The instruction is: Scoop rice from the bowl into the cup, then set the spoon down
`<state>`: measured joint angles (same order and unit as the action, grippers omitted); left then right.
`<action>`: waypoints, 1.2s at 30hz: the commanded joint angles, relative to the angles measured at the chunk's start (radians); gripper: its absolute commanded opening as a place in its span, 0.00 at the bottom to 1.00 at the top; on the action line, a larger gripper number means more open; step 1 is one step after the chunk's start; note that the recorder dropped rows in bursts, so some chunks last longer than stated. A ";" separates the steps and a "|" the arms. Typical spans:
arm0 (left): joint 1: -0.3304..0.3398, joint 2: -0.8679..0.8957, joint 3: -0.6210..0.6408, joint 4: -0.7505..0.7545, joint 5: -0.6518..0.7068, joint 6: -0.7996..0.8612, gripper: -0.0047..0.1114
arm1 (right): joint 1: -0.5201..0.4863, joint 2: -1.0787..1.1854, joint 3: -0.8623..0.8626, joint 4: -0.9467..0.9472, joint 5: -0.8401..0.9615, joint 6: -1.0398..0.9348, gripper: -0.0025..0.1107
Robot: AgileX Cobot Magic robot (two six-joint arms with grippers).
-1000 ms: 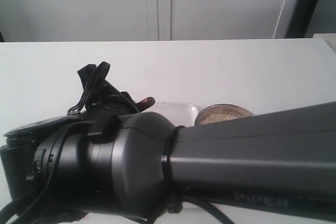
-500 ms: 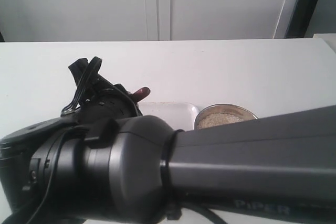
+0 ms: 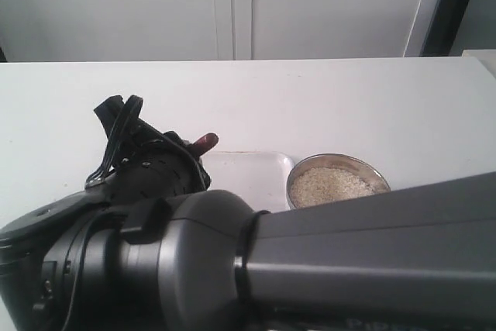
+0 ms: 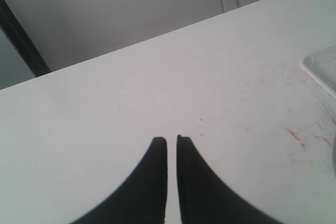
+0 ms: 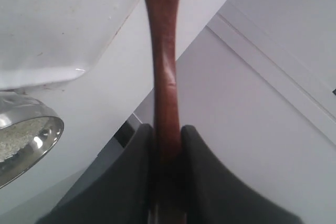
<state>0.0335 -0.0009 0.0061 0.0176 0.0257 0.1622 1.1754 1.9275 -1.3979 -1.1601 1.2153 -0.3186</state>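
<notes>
My right gripper point(image 5: 168, 127) is shut on the slim handle of the dark reddish-brown wooden spoon point(image 5: 163, 51), which runs straight out from the jaws. In the exterior view that gripper point(image 3: 180, 153) sits left of centre, with only a red-brown end of the spoon point(image 3: 205, 143) showing. The steel bowl point(image 3: 301, 171) holds off-white rice point(image 3: 332, 184) and stands to the right of the gripper; its rim point(image 5: 50, 132) and rice point(image 5: 16, 139) also show in the right wrist view. My left gripper point(image 4: 171, 140) is slightly open over bare table, holding nothing. The cup is out of view.
A white rectangular tray point(image 3: 256, 167) lies between the gripper and the bowl; its corner point(image 4: 321, 66) shows in the left wrist view. My right arm's large dark body point(image 3: 310, 261) fills the foreground and hides the near table. Red marks point(image 4: 294, 134) stain the white tabletop.
The right gripper has stayed nearly in place with the spoon. The arm in the foreground has dropped lower, uncovering more of the bowl and its rice.
</notes>
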 commanded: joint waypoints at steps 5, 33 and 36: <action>-0.007 0.001 -0.006 -0.009 -0.006 -0.001 0.16 | 0.002 -0.001 0.026 -0.079 0.006 0.034 0.02; -0.007 0.001 -0.006 -0.009 -0.006 -0.001 0.16 | -0.199 -0.295 0.117 0.767 0.006 1.197 0.02; -0.007 0.001 -0.006 -0.009 -0.006 -0.001 0.16 | -0.216 -0.265 0.143 0.845 0.006 1.197 0.02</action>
<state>0.0335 -0.0009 0.0061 0.0176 0.0257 0.1622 0.9761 1.6447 -1.2738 -0.3697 1.2185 0.8683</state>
